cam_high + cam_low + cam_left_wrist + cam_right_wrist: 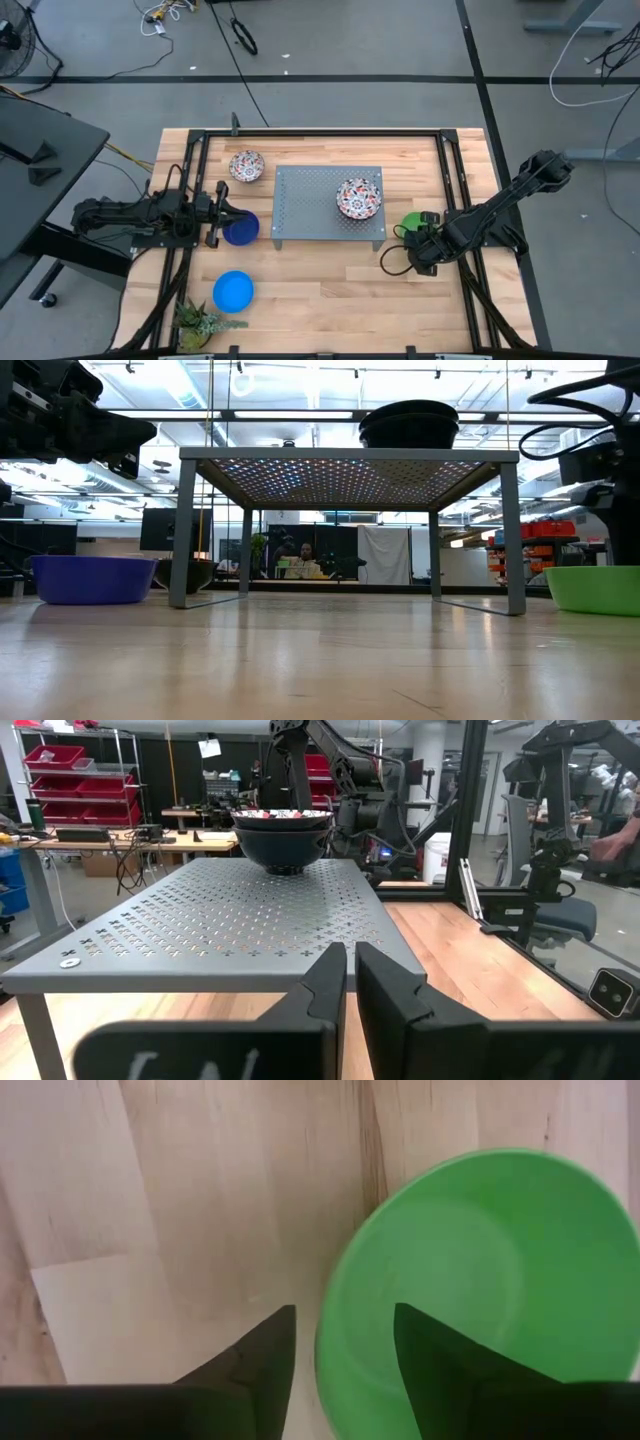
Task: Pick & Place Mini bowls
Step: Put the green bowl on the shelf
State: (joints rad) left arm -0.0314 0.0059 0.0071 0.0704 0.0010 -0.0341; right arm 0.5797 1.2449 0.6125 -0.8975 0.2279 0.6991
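We see a pale wooden tabletop carrying a grey perforated metal tray. On the tray sits a stack of two small round bowls, white with a red-and-dark floral pattern; another bowl with that pattern lies beside the tray. We also see a dark blue round bowl, a bright blue round bowl, a plain green round bowl, and a spiky green plant.

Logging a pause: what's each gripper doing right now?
Left gripper: shut, empty, above the dark blue bowl.
Right gripper: open, straddling the green bowl rim.
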